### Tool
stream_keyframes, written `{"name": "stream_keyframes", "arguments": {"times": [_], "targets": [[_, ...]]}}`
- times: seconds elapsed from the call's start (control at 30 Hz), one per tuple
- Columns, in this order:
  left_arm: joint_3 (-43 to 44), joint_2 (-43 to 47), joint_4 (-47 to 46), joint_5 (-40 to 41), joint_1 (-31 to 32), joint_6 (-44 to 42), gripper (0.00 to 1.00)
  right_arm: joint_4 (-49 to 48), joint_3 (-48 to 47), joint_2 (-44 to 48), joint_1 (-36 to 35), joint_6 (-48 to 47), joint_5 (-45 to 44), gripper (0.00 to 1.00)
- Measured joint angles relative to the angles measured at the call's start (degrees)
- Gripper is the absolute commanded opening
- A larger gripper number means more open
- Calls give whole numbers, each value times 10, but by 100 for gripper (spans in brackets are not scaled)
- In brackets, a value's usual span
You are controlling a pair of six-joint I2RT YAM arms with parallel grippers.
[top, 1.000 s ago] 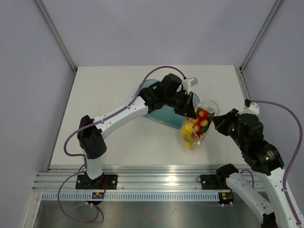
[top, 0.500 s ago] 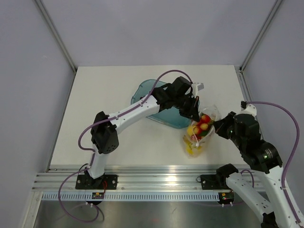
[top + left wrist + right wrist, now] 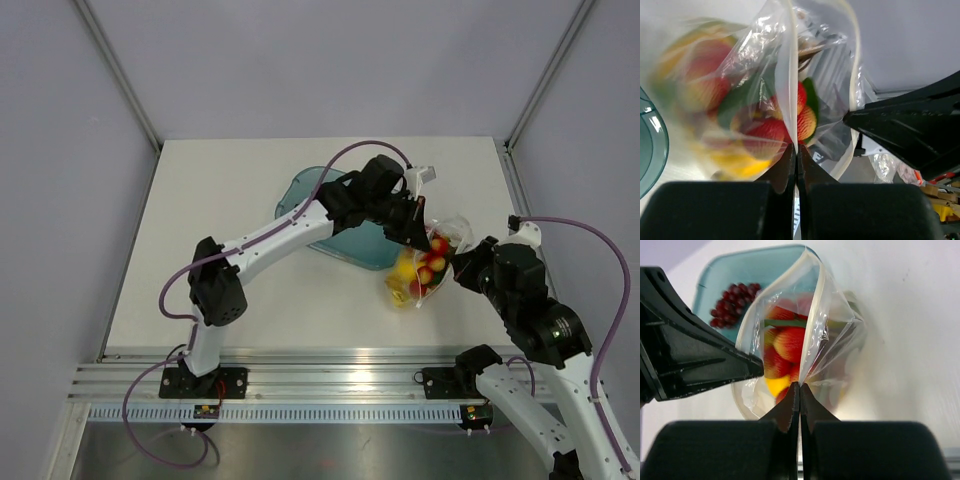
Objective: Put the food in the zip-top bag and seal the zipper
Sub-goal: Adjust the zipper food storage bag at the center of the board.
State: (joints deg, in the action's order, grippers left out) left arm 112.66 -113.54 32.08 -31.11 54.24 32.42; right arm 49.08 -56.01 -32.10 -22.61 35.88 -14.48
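The zip-top bag (image 3: pixel 425 268) hangs just above the table right of centre, between both grippers. Through its clear film I see the food (image 3: pixel 428 262): red strawberries (image 3: pixel 805 117), green leaves and yellow fruit (image 3: pixel 777 385). My left gripper (image 3: pixel 418 236) (image 3: pixel 796 148) is shut on the bag's far-left mouth edge. My right gripper (image 3: pixel 456 268) (image 3: pixel 800 385) is shut on the opposite edge. The pale zipper (image 3: pixel 788 75) (image 3: pixel 812 305) runs up from each pinch, and the mouth gapes open between them.
A translucent teal tray (image 3: pixel 335 215) (image 3: pixel 740 275) lies just left of the bag, under the left arm. A bunch of dark red grapes (image 3: pixel 735 297) rests in it. Bare white table lies to the left and at the back.
The left arm has swung right and slightly nearer, carrying the bag's edge with it. The bag has shifted right and bunched up between the two grippers. Both grippers stay shut.
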Motion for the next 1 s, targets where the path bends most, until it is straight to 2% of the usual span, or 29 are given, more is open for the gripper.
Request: {"name": "stream_keyframes", "arguments": {"times": [0.17, 0.37, 0.43, 0.5, 0.53, 0.6, 0.7, 0.8, 0.93, 1.0], "targets": [[4, -41, 5, -7, -4, -5, 0, 17, 18, -8, 0, 1, 0, 0], [93, -82, 56, -39, -17, -41, 1, -1, 18, -14, 0, 3, 6, 0], [99, -82, 59, -48, -25, -52, 25, -14, 18, -18, 0, 4, 7, 0], [99, -82, 60, -52, -33, -61, 37, -21, 18, -22, 0, 5, 7, 0], [99, -82, 63, -52, -37, -66, 47, -21, 18, -24, 0, 5, 7, 0], [99, -80, 74, -50, -43, -78, 53, -27, 19, -28, 0, 6, 7, 0], [96, -66, 105, -30, -53, -102, 75, -32, 21, -29, 0, 6, 7, 0], [87, -38, 130, 2, -60, -124, 81, -34, 21, -28, 0, 6, 6, 0], [47, 37, 148, 57, -74, -140, 81, -28, 21, -24, 0, 6, 6, 0], [9, 86, 149, 91, -87, -142, 78, -25, 21, -21, 0, 6, 6, 0]]}}
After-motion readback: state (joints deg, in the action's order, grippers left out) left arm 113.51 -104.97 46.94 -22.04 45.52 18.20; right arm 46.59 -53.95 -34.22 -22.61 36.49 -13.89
